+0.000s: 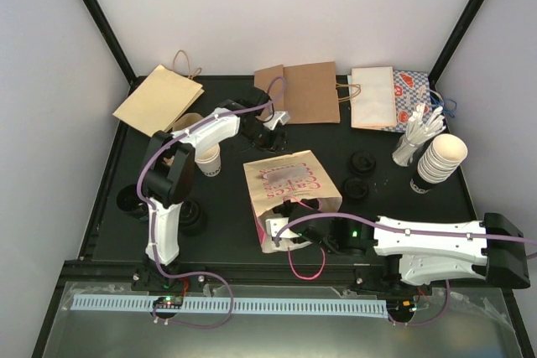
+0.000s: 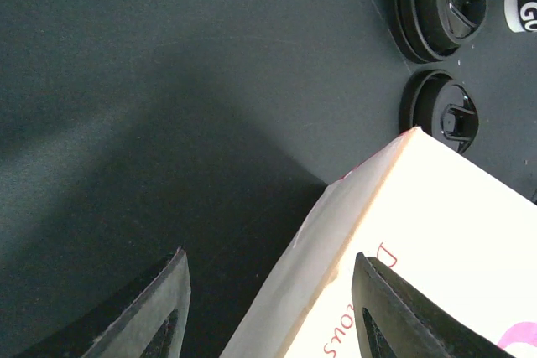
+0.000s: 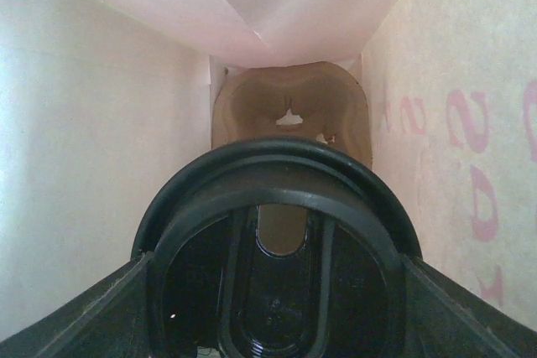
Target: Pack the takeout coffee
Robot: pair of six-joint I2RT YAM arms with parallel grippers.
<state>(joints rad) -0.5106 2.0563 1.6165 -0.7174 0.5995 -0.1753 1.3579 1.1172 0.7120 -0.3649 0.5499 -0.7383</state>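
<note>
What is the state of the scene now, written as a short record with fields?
bag: paper bag, pink print, lying on its side
right fingers: inside the bag, closed on a black lid
left fingers: open, bag's far corner between them
white cup: upright on the table, outside the bag
loose lids: two, beside the bag

Table [image 1: 222, 224]: paper bags [image 1: 159, 100], lids [image 1: 362, 162], white cup [image 1: 209, 163], cup stack [image 1: 440, 159]

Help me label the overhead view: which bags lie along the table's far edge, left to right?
In order: tan paper bag → brown paper bag → white paper bag → red-and-blue patterned bag, partly under the white one.
</note>
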